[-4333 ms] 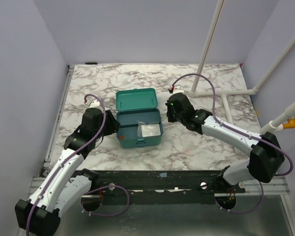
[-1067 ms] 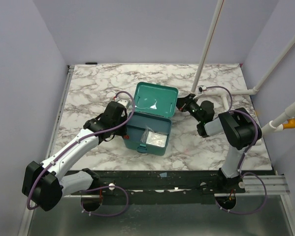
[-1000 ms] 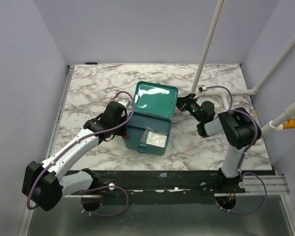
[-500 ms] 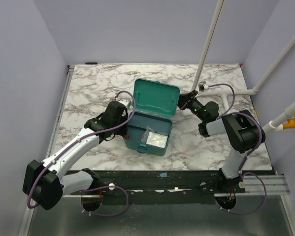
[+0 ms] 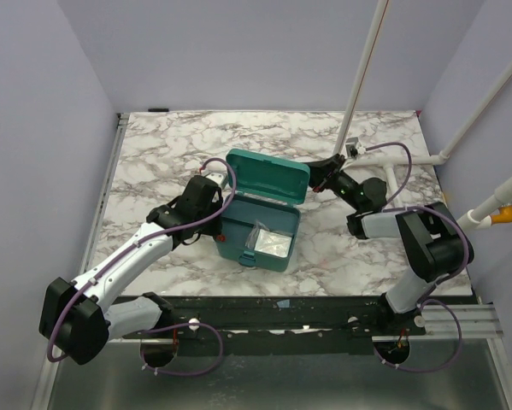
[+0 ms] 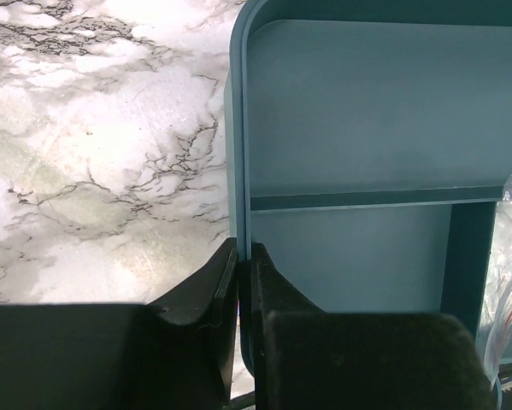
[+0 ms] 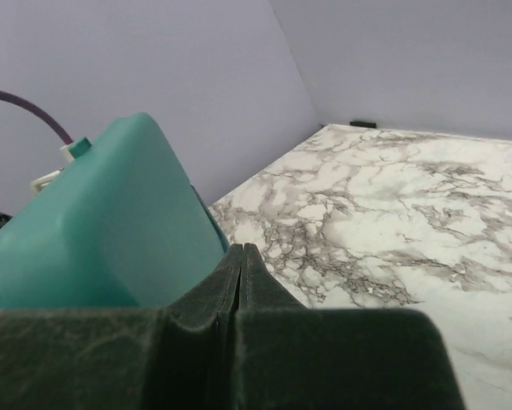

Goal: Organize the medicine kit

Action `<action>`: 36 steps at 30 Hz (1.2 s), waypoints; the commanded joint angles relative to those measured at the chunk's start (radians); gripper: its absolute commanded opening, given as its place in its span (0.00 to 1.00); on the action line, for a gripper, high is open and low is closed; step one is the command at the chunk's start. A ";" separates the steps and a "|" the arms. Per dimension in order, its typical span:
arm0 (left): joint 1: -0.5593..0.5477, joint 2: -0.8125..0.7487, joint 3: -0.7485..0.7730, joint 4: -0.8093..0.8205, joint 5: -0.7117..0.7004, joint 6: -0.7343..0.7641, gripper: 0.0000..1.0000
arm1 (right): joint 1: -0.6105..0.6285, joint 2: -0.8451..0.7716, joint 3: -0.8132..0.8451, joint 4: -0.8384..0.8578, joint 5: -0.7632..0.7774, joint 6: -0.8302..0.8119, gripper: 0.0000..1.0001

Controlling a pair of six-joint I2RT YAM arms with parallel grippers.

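- We see the medicine kit (image 5: 260,224) near the middle of a white table (image 5: 170,145) with grey marble veining. It sits between the two arms, turned a little askew.
- The kit is a teal-green box of smooth plastic, rectangular with rounded corners. A small latch (image 5: 248,257) sits on its near face.
- Its hinged lid (image 5: 267,175) stands partly raised and tilts over the back of the box, so the front compartments remain uncovered.
- Inside, a thin divider (image 6: 367,198) of the same plastic crosses the box. A clear, crinkled plastic packet (image 5: 269,243) lies in the front right part.
- The left arm (image 5: 123,260), white with black joints, reaches forward and to the right from its base, its wrist low beside the kit.
- The left gripper (image 6: 244,273) pinches the kit's thin left wall, with one black finger outside and one inside.
- The right arm (image 5: 384,218) folds sharply back on itself, its forearm pointing left towards the lid.
- The right gripper (image 7: 241,273) has its fingers pressed tightly together, with nothing between them.
- Its tip sits at the lid's right edge, against the smooth outer shell. We cannot tell how firmly it touches.
- Plain lilac walls (image 7: 409,60) enclose the table.
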 commanded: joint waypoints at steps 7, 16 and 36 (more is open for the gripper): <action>-0.016 -0.043 0.024 0.007 0.043 -0.028 0.23 | 0.033 -0.065 -0.021 0.022 -0.054 -0.023 0.01; -0.015 -0.151 -0.017 0.069 0.035 -0.034 0.41 | 0.047 -0.099 -0.018 -0.022 -0.060 -0.035 0.01; -0.016 -0.498 -0.052 0.001 -0.002 -0.048 0.56 | 0.151 -0.222 -0.056 -0.243 -0.084 -0.116 0.01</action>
